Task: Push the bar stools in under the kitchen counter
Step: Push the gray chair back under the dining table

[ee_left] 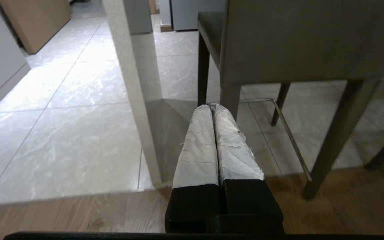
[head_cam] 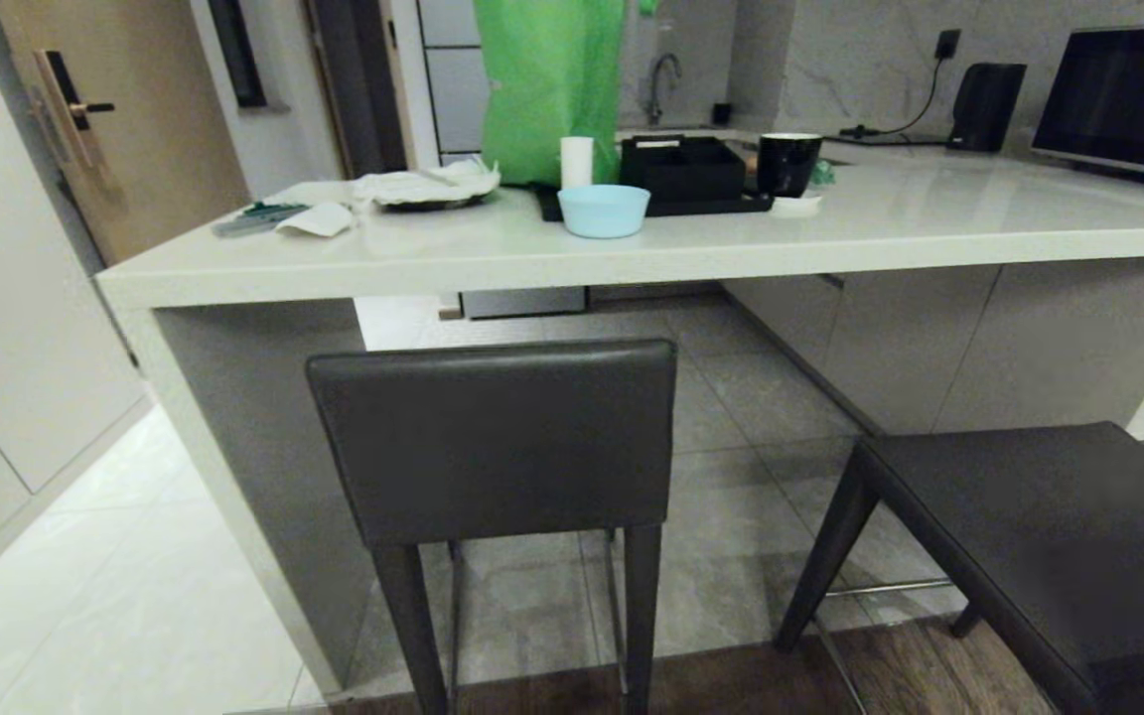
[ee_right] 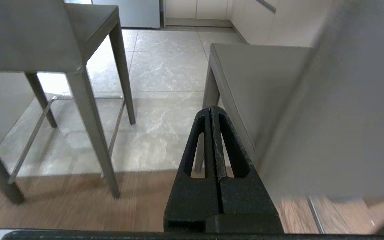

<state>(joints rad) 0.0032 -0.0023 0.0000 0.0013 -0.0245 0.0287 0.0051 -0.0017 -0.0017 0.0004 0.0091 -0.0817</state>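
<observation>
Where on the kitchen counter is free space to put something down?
Free: the kitchen counter top right of the black mug, up to the microwave, and the front strip before the blue bowl. Crowded: the far left-middle, with napkins, green bag and black tray.

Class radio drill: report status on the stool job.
Left gripper and right gripper shut, empty. Left stool partly under counter; right stool still out. Path open.

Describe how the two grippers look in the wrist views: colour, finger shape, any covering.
The left gripper has long fingers wrapped in frayed white tape above black bases. The right gripper is bare matte black, its tapered fingers each pierced by a long slot. No cables or markings show.
</observation>
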